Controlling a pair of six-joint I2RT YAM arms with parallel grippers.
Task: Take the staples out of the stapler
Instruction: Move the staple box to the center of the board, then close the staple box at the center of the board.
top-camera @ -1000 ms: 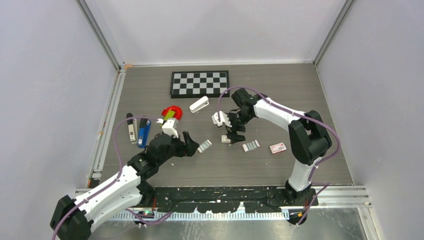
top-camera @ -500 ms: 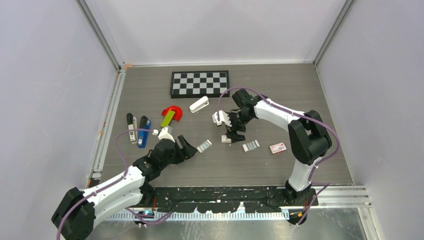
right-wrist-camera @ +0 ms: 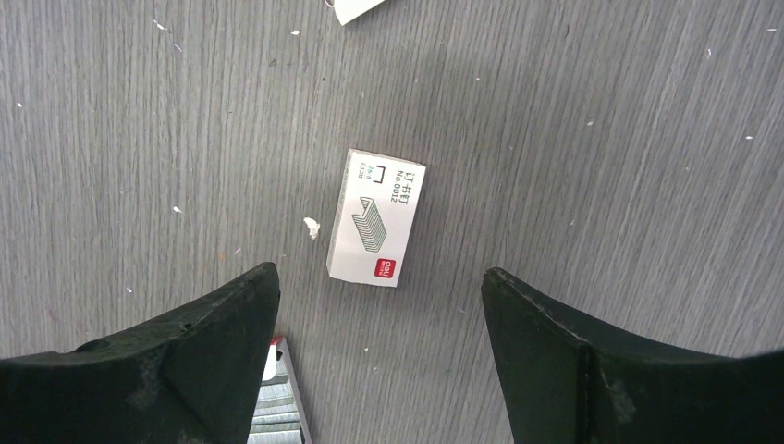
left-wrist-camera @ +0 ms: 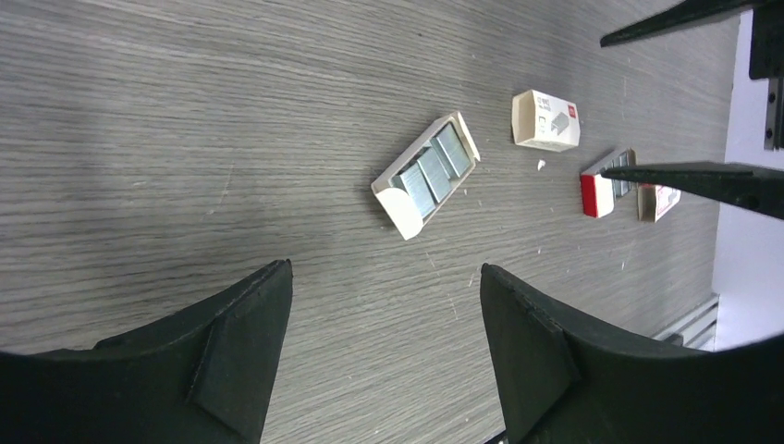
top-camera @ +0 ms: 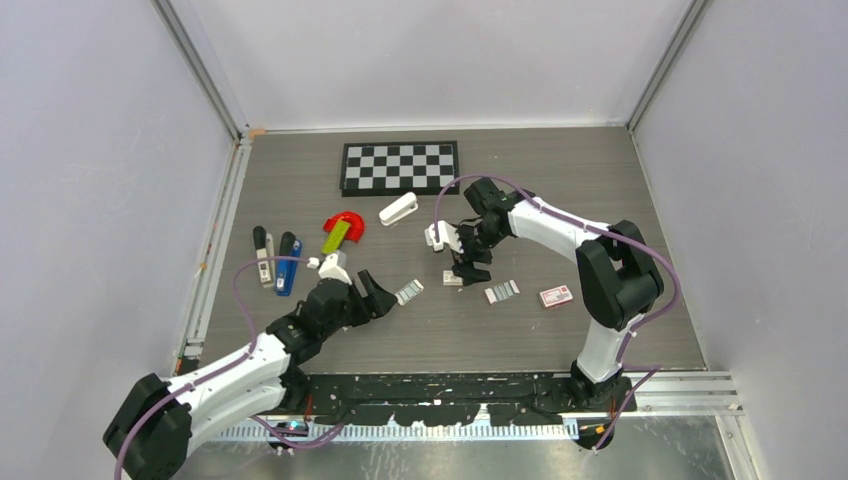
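Note:
The blue stapler lies at the left of the table, away from both grippers and in neither wrist view. My left gripper is open and empty, low over the table to the stapler's right. Ahead of it lies an open cardboard tray holding silver staple strips. In the left wrist view the gripper shows only bare table between its fingers. My right gripper is open and empty over a small white staple box. In the right wrist view the gripper has a second tray of staples beside its left finger.
A black-and-white stapler lies beside the blue one. A red and yellow-green tool, a white stapler and a checkerboard lie further back. A second open tray and a red-and-white box lie to the right.
My left arm has come down a little toward the table, its gripper still open. The right arm and the things on the table have not moved.

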